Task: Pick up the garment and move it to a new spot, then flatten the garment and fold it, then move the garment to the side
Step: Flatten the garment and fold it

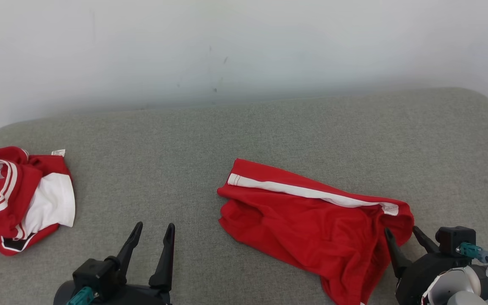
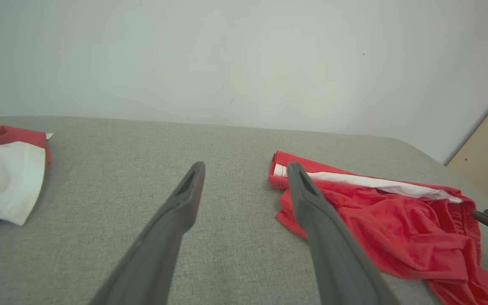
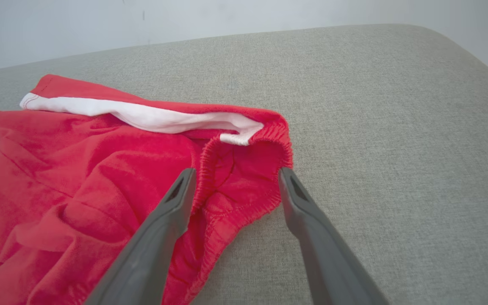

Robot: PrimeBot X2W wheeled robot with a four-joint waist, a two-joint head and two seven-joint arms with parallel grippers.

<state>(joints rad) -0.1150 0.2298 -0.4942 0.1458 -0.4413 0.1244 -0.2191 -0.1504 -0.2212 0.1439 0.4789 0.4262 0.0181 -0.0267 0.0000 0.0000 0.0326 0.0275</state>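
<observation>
Right tool (image 1: 400, 231) stands open, fingers straddling the elastic waistband (image 3: 284, 144) of the red shorts (image 1: 311, 220), crumpled toward the right of the grey cushion (image 1: 269, 127); the left tool (image 1: 155, 225) hangs open over bare fabric. Likely the first pick-up: next it must close on that waistband.

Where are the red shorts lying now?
In the head view the red shorts lie right of centre on the grey fabric surface, their waistband end at the open right gripper.
</observation>
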